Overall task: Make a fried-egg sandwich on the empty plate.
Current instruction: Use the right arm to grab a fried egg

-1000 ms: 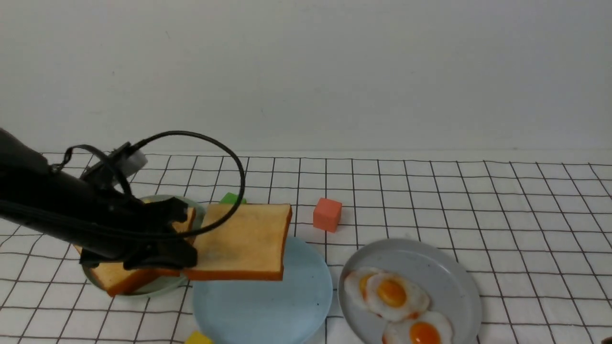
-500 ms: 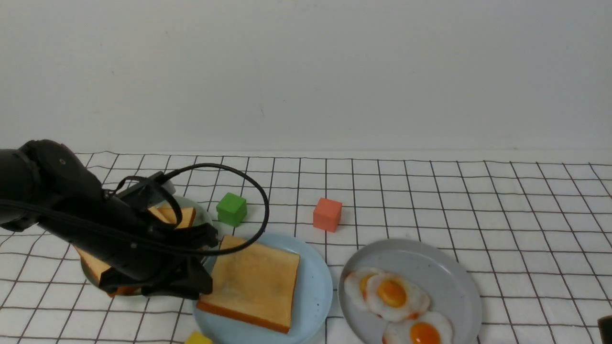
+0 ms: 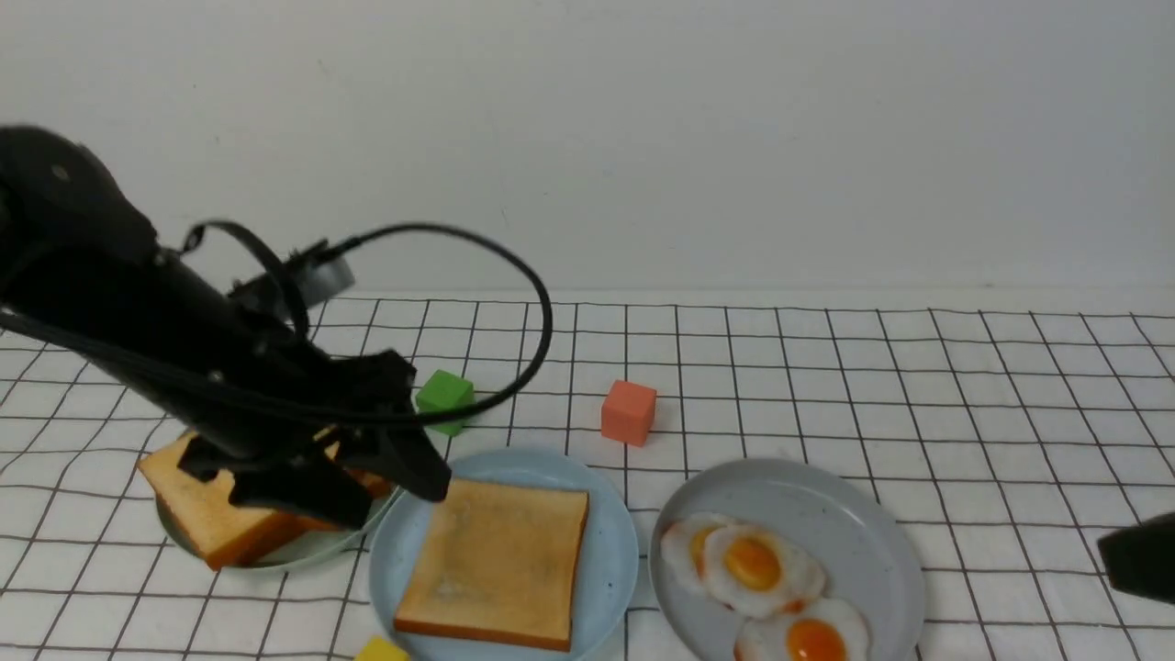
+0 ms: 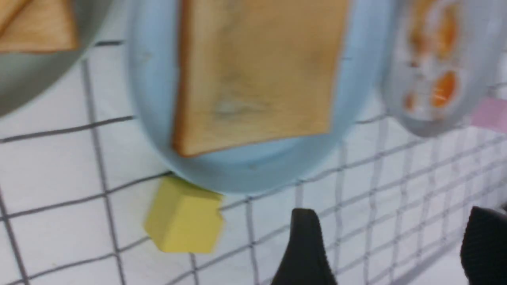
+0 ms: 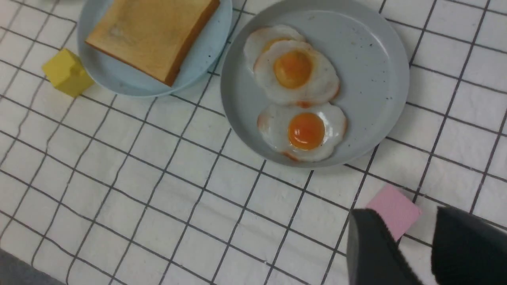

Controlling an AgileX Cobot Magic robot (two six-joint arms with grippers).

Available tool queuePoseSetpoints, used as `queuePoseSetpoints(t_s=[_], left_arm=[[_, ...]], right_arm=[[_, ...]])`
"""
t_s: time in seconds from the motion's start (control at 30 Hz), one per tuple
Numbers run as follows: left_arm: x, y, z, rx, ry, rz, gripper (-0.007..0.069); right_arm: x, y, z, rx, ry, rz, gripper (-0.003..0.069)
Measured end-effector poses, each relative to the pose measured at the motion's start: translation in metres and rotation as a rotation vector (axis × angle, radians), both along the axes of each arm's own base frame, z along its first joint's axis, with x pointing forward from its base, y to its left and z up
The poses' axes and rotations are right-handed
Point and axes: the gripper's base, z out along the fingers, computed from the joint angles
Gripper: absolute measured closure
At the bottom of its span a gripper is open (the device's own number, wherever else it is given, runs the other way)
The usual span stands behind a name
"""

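Counts:
- Three plates: light-blue plate (image 3: 608, 551), grey plate (image 3: 831, 505), pale green plate (image 3: 317, 549).
- One toast slice (image 3: 496, 565) lies flat on the light-blue plate with nothing on top, so no egg or second slice is there yet.
- The loose toast (image 3: 216, 528) is piled on the pale green plate. At least two slices show, but the arm hides part of the pile.
- On the grey plate, two fried eggs (image 3: 753, 562) show full yolks. The edge of a third peeks from under the farther one.
- Four blocks: green block (image 3: 445, 395), orange block (image 3: 629, 411), yellow block (image 3: 381, 650), pink block (image 5: 390, 208).

Placement, all relative to the light-blue plate:
- The pale green plate is just beside it on the left, and the grey plate is just beside it on the right.
- The green and orange blocks are behind it. The yellow block is at its near-left rim. The pink block is off to the right, past the grey plate.

Left gripper (image 3: 393, 500): jaws wide apart and empty, raised over the plate's left rim. The toast slice sits just right of its fingertips and does not touch them.

Right gripper (image 5: 414, 225): jaws apart, holding nothing, well right of the plate, near the pink block.
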Motion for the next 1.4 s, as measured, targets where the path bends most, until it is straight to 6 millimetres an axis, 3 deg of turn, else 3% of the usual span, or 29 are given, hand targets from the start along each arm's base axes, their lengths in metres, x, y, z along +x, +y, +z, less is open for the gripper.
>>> queuePoseSetpoints(t_s=[0.13,0.17,0.23,0.27,0.43,0.47,0.67,0.9,1.2,1.4], left_arm=[[-0.036,-0.007,0.03,-0.011,-0.136,-0.13,0.0194],[-0.054,-0.01,0.035,-0.007,-0.19,-0.186,0.0236],[-0.078,-0.014,0.037,0.004,-0.26,-0.267,0.0326],[-0.083,-0.015,0.039,0.003,-0.278,-0.277,0.0337],[-0.135,-0.017,0.032,0.034,-0.407,-0.393,0.0613],[-0.141,-0.016,0.03,0.038,-0.421,-0.404,0.0637],[-0.159,-0.011,0.018,0.063,-0.505,-0.401,0.0638],[-0.159,-0.01,0.017,0.076,-0.526,-0.389,0.0638],[-0.16,-0.009,0.016,0.076,-0.516,-0.396,0.0638],[-0.16,-0.009,0.016,0.076,-0.51,-0.4,0.0638]], right_arm=[[0.033,0.011,-0.015,-0.016,0.111,0.022,0.0403],[0.046,0.016,-0.022,-0.024,0.149,0.044,0.0403],[0.062,0.022,-0.03,-0.036,0.18,0.084,0.0403],[0.065,0.023,-0.031,-0.039,0.184,0.095,0.0403],[0.108,0.04,-0.047,-0.117,0.16,0.299,0.0403],[0.113,0.042,-0.049,-0.134,0.148,0.34,0.0403],[0.156,0.072,-0.088,-0.224,0.115,0.583,0.0403],[0.198,0.087,-0.124,-0.263,0.09,0.638,0.0403],[0.213,0.092,-0.156,-0.294,0.104,0.743,0.0415],[0.216,0.093,-0.165,-0.295,0.108,0.742,0.0415]])
